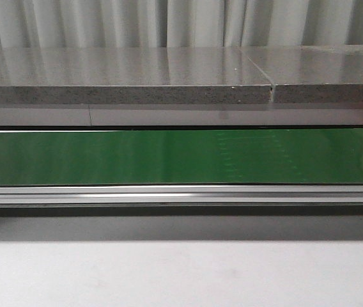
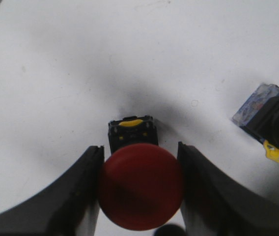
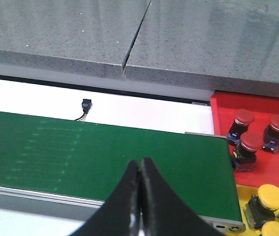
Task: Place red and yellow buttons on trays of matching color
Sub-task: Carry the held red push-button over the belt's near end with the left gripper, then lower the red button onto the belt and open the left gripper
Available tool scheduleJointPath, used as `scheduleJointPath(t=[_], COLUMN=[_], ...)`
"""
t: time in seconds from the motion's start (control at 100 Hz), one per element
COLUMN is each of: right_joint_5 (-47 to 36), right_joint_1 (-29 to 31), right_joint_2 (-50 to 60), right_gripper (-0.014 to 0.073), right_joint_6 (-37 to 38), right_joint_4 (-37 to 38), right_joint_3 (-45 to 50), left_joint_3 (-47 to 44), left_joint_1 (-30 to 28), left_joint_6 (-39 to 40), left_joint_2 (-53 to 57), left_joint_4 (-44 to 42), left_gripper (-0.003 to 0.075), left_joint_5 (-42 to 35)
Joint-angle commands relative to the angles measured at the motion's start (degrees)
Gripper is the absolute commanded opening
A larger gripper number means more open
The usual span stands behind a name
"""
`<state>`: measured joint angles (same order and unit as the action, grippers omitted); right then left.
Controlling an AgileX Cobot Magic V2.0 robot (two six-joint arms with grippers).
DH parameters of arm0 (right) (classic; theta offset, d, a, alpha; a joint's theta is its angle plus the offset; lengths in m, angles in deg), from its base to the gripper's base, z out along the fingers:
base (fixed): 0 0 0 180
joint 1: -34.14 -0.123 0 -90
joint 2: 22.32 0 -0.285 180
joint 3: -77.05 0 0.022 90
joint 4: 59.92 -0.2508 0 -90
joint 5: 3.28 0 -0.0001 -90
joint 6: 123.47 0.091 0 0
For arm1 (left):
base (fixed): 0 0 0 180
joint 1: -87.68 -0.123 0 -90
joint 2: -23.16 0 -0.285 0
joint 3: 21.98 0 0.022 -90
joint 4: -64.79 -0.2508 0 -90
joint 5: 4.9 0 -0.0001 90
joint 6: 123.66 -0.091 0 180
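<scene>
Left claw (image 2: 140, 189) clamping a red button (image 2: 140, 187) over the white tabletop (image 2: 129, 59); another button (image 2: 269, 120) lying nearby. Right claw (image 3: 140, 169) pinched together, grasping nothing, hovering above the green belt (image 3: 105, 152).

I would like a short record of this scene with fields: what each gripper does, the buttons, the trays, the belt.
left gripper: fingers on both sides of a red button on the white table
right gripper: shut, empty, above the green belt
other button: lying on the table near the red one, cap colour not visible
red tray: three red buttons
yellow tray: at least two yellow buttons
belt: nothing on it
</scene>
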<state>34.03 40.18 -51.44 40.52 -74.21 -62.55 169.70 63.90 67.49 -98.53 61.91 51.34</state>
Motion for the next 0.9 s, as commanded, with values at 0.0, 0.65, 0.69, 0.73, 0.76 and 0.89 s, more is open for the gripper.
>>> scheduleJointPath(t=[0.0,0.65,0.69,0.73,0.76,0.89], right_joint_5=[-4.07,-4.07,-4.07,-4.07,-4.07,-4.07], right_joint_1=[-0.06,-0.06,-0.06,-0.06,-0.06,-0.06], right_joint_2=[-0.31,-0.31,-0.31,-0.31,-0.31,-0.31], right_gripper=[-0.0066,-0.0066,-0.0066,-0.0066,-0.0066,-0.0066], right_joint_6=[-0.55,-0.55,-0.55,-0.55,-0.55,-0.55], right_joint_4=[-0.66,-0.66,-0.66,-0.66,-0.66,-0.66], right_joint_3=[-1.30,-1.30,-1.30,-1.30,-1.30,-1.30], left_joint_3=[0.55,-9.09,-9.09,-9.23,-9.23,-9.23], left_joint_1=[-0.05,6.96,7.79,8.79,9.44,12.24], left_joint_6=[-1.74,-7.53,-7.53,-7.53,-7.53,-7.53], left_joint_2=[6.32,28.23,28.13,28.10,28.00,27.22], left_joint_4=[0.46,5.97,5.97,5.97,5.97,5.97], left_gripper=[0.0167,0.0167,0.0167,0.0167,0.0167,0.0167], left_joint_5=[-0.26,-0.67,-0.24,0.00,0.00,0.00])
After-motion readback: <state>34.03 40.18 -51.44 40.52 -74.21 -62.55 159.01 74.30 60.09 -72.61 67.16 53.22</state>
